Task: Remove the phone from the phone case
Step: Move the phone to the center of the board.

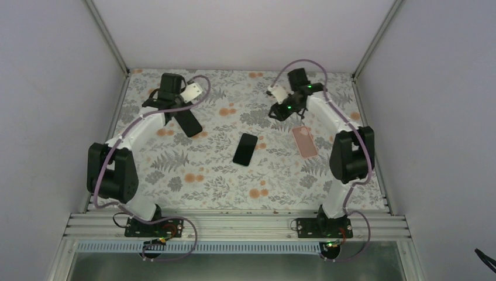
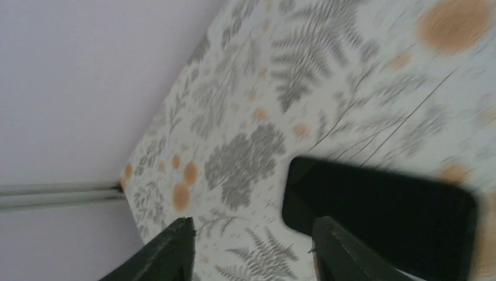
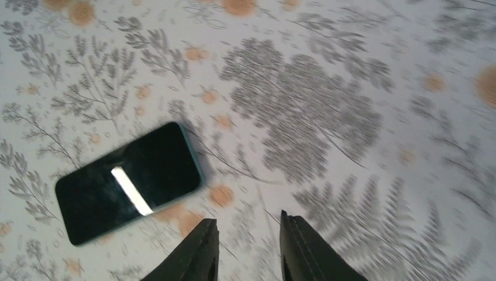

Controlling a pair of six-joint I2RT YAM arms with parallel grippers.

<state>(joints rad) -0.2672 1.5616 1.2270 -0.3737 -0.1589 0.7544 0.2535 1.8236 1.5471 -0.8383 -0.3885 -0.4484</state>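
Observation:
The black phone (image 1: 245, 148) lies screen-up and bare on the floral tablecloth at mid-table. The empty pink phone case (image 1: 305, 141) lies flat to its right, apart from it. My left gripper (image 1: 193, 126) hangs open and empty over the back left, left of the phone. In the left wrist view another black, phone-shaped thing is blurred, just beyond the right finger of the gripper (image 2: 251, 234). My right gripper (image 1: 279, 113) is open and empty over the back, above the case. In the right wrist view the phone (image 3: 128, 181) lies to the left of the gripper (image 3: 248, 225).
The floral tablecloth (image 1: 193, 175) covers the table. White walls close the left, back and right sides. An aluminium rail (image 1: 234, 225) carrying both arm bases runs along the near edge. The right arm's elbow (image 1: 351, 155) stands just right of the case.

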